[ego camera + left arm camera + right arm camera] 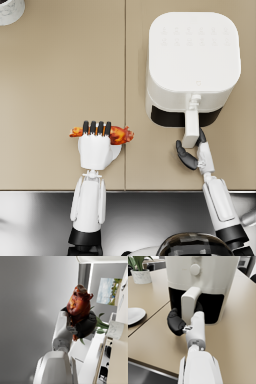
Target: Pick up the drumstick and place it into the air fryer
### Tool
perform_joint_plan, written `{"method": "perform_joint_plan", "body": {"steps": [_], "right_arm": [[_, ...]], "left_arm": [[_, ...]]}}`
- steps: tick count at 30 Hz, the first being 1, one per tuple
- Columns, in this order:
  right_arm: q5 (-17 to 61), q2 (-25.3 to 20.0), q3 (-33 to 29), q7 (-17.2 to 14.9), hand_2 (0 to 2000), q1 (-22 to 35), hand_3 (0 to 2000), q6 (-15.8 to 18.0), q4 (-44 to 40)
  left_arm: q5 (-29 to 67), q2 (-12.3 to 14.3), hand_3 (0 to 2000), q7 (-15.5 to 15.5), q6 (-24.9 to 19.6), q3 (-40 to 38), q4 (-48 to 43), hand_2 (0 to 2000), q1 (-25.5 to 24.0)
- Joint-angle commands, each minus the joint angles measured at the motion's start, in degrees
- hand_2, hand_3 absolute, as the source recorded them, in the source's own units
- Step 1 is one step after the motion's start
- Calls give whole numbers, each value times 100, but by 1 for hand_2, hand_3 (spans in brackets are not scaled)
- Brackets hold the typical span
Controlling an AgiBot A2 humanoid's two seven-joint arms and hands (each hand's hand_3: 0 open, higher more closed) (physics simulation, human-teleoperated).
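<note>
My left hand (96,145) grips a glazed brown drumstick (120,135) above the tan table, left of the air fryer; both ends of the drumstick stick out past the fingers. The left wrist view shows the drumstick (78,304) upright in the dark hand (83,324). The white air fryer (192,55) stands at the back right, and its white handle (191,127) points toward me. My right hand (194,152) straddles the handle's end. In the right wrist view its fingers reach behind the handle (190,303) while the thumb (175,323) stays a little apart.
A white plate (134,314) lies on the table (60,75), and a marble plant pot (141,276) stands farther back. A white round rim (10,11) shows at the far left corner. The table's front edge (125,190) runs just before my forearms.
</note>
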Motion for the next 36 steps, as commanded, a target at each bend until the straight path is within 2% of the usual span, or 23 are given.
{"method": "perform_joint_plan", "body": {"steps": [1, 3, 6, 9, 10, 13, 16, 17, 20, 24, 27, 28, 35, 36], "right_arm": [[1, -114, 224, -7, 2000, 267, 1307, -184, 80], [3, -100, 357, -22, 2000, 250, 1960, -278, 266], [12, 154, 871, -27, 2000, 31, 2000, 112, 811], [21, 642, 1360, -48, 2000, -216, 2000, 53, 1420], [22, 870, 1574, -32, 2000, -301, 2000, 132, 1674], [20, 1490, 2412, 104, 2000, -256, 2000, 813, 2234], [16, 1958, 3231, 168, 2000, -87, 2000, 1217, 2674], [14, 1825, 3024, 200, 2000, -355, 2000, 1135, 2753], [10, 2028, 3222, 189, 2000, -493, 2000, 989, 3096], [-1, 2031, 3220, 195, 2000, -865, 2000, 798, 3518], [-6, 1931, 3224, 192, 2000, -1139, 2000, 646, 3786], [-7, 4273, 2758, 185, 2000, -841, 2000, 604, 3300], [-6, 4439, 2877, 85, 2000, -1051, 2000, 478, 3502], [-5, 4440, 2886, 75, 2000, -1062, 2000, 463, 3503]], "left_arm": [[0, 39, 2000, 0, 0, -25, 118, 2000, 135], [0, 60, 2000, -1, -1, -51, 177, 2000, 171], [-1, 87, 2000, -1, 3, -40, 115, 2000, 207], [-1, 95, 2000, 0, 4, -7, -18, 2000, 162], [-1, 105, 2000, 0, 8, 37, -100, 2000, 172], [-2, 136, 2000, -2, 15, 48, -266, 2000, 216], [-3, 171, 2000, -2, 16, 30, -460, 2000, 277], [-3, 173, 2000, -2, 15, 39, -522, 2000, 258], [-752, 198, 2000, -1, 16, 108, -692, 2000, 280], [-1686, 264, 2000, 0, 10, 268, -896, 2000, 362], [-1975, 348, 2000, 1, 13, 475, -1107, 2000, 455], [-2022, 384, 2000, 2, 11, 547, -1134, 2000, 493], [-2130, 916, 2000, 0, 14, 1091, -863, 2000, 1109], [-2133, 1098, 2000, 0, 10, 1183, -763, 2000, 1192]]}}
